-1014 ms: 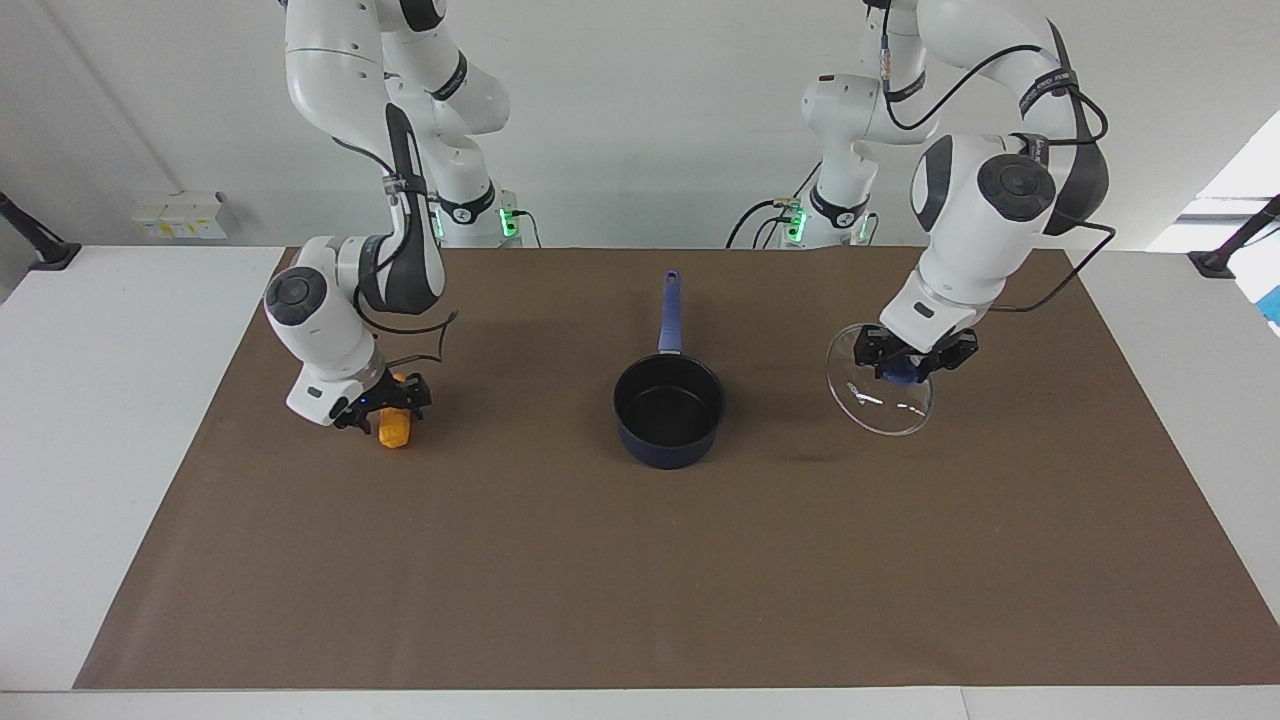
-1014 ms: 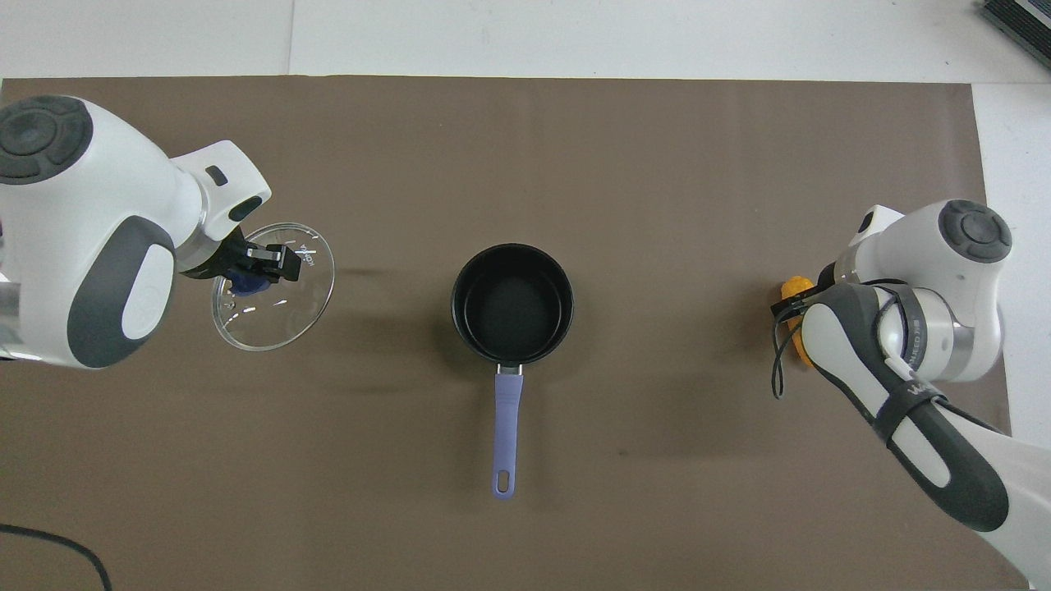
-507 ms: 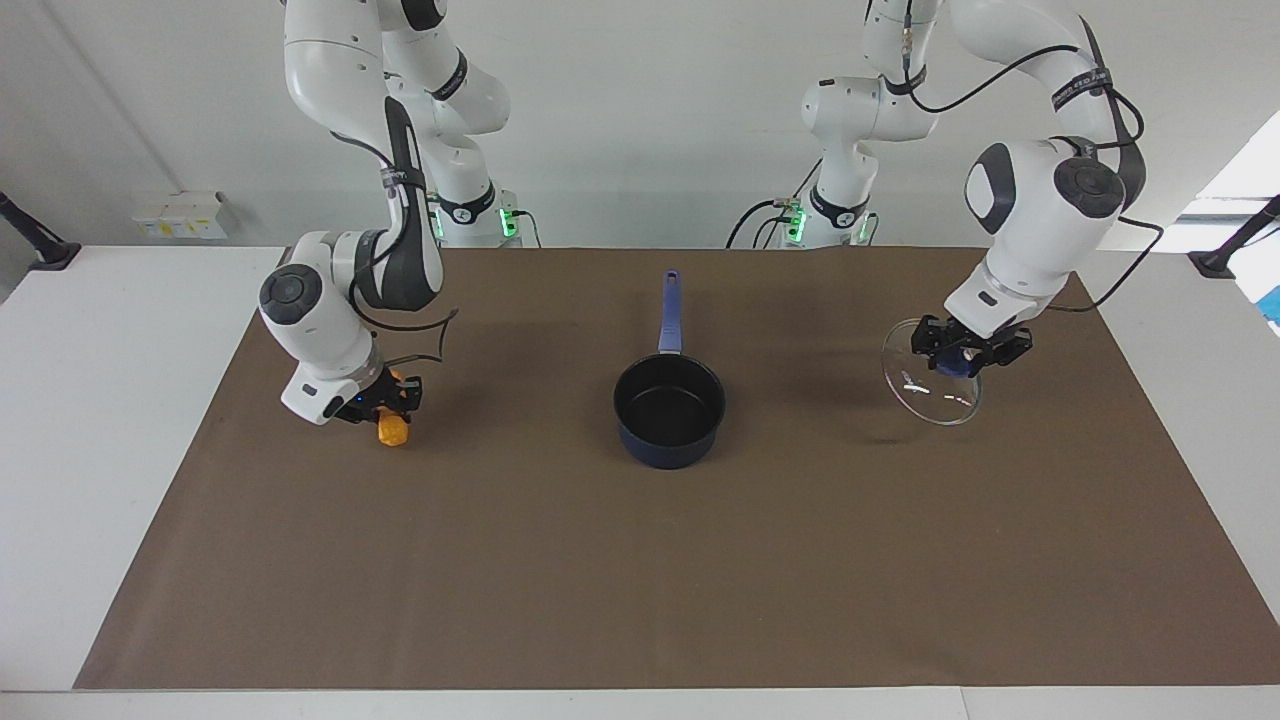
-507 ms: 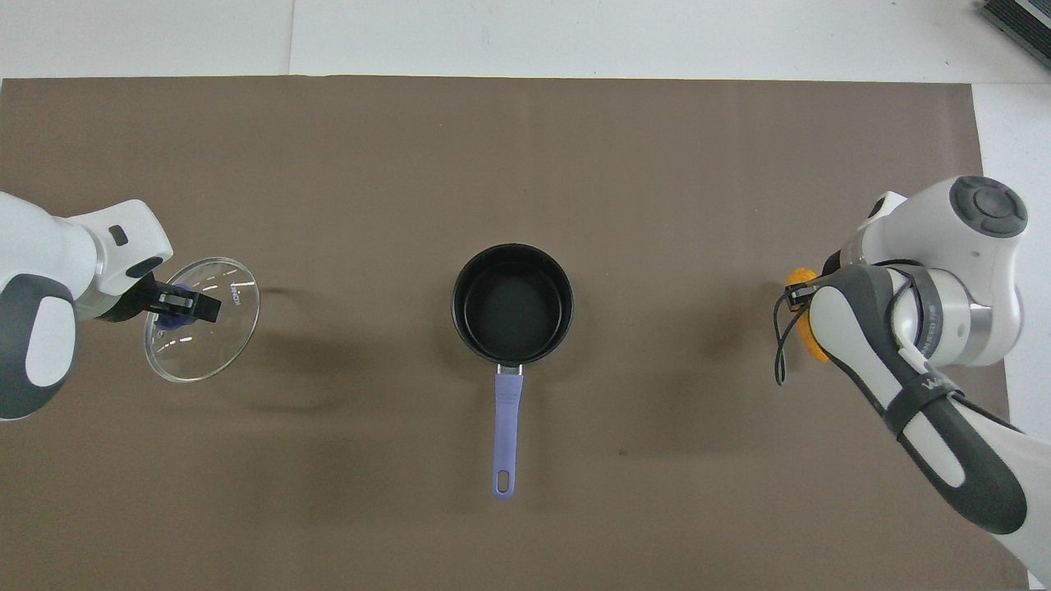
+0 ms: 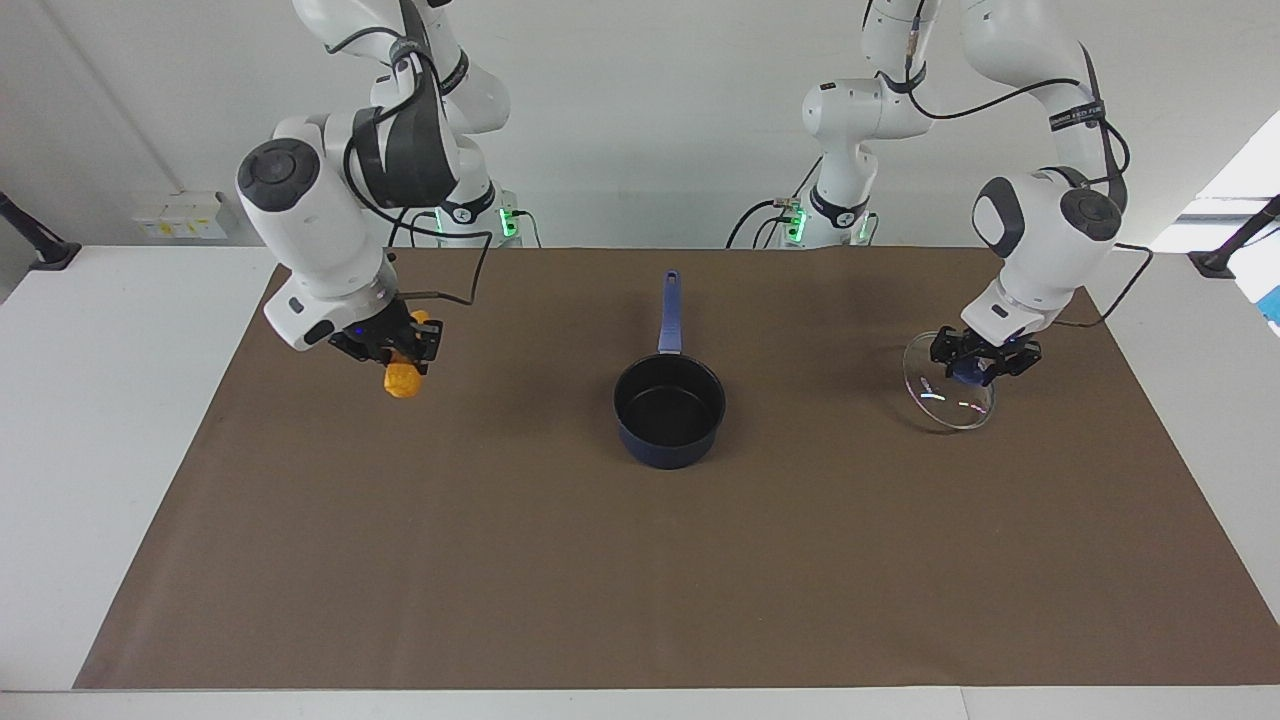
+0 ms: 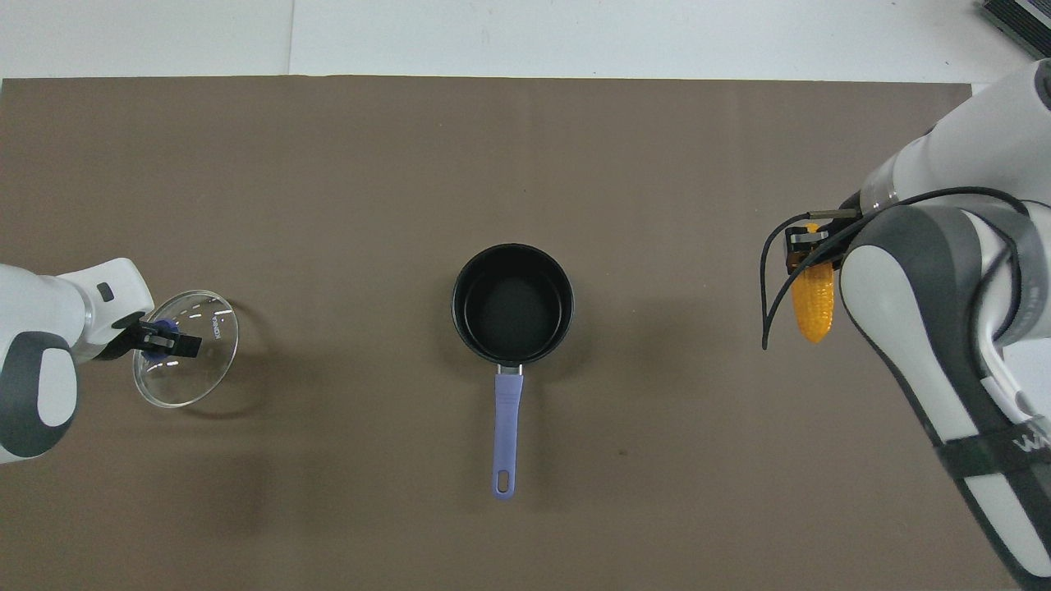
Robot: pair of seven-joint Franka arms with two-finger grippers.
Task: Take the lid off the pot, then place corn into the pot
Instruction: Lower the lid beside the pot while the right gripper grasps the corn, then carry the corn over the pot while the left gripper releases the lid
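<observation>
The lid was already off the pot, so the first half of the task looked done. The left gripper had its jaws closed on the lid's blue knob and held the glass disc tilted, low over the brown mat toward the left arm's end of the tabletop. Whether the lid's lower rim touched the mat could not be told. The pot stood open and empty at the middle of the mat, its long handle pointing toward the robots.

The second half was under way. The right gripper had its jaws shut on the upper end of the corn, which hung clear of the mat over the right arm's end of the tabletop, well apart from the pot. What remained, by this reading, was to carry the corn across over the pot's mouth and release it inside; setting the lid down also seemed unfinished.
</observation>
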